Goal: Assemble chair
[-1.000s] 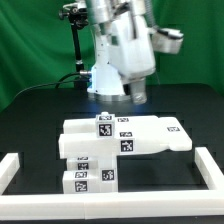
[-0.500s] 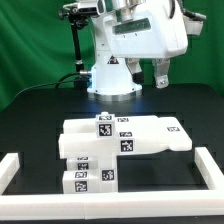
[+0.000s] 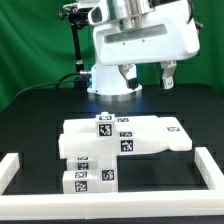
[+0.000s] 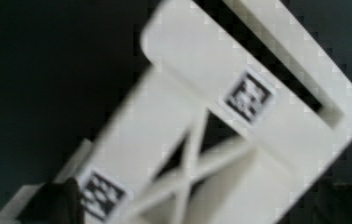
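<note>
Hovering high behind the chair parts (image 3: pixel 122 142), which lie clustered mid-bench between the rails (image 3: pixel 20 168); jaws are open; risk: tilted wrist view suggests a skewed descent, nudging parts.

The Franka arm (image 3: pixel 135 40) is folded high at the back of the scene in the exterior view, its broad white upper body filling the top centre. The gripper (image 3: pixel 168 75) hangs at that view's right, pointing downward, well above the table. Its dark fingers (image 3: pixel 170 78) are spread wide apart
</note>
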{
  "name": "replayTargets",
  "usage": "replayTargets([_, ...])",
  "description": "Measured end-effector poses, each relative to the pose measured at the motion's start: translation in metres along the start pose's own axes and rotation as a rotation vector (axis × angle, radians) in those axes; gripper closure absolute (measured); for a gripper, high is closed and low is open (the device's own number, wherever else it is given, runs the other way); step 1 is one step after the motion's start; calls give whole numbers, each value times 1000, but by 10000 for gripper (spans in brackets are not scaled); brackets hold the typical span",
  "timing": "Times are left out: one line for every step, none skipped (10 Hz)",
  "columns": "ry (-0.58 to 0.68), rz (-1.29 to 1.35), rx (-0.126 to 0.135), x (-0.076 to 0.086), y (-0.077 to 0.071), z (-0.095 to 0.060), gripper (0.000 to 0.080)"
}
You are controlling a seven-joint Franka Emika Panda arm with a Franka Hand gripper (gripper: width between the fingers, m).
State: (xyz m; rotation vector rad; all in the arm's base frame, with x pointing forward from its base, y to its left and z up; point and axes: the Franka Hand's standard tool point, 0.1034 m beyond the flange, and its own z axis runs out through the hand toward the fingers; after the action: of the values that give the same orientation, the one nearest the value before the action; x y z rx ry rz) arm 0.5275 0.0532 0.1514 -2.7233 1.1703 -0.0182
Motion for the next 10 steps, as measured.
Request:
replayTargets([9, -94, -21, -19, 6, 11, 151])
replayTargets([13, -159, -49, -29, 4, 15, 151])
replayTargets([11, -266, -48, -28, 5, 15, 151])
replayTargets([10, -328, -49, -26, 6, 15, 151])
replayTargets([9, -366, -49, -27, 6, 15, 151])
replayTargets([16, -368, -48, -30, 7, 17, 151])
replayTargets([24, -385, -54, -44, 15, 27, 151])
replayTargets([29, -391, -64, -62, 26, 38, 151])
replayTargets([33, -389, -75, -82, 36, 49, 151])
replayTargets([43, -378, -85, -94, 41, 59, 151])
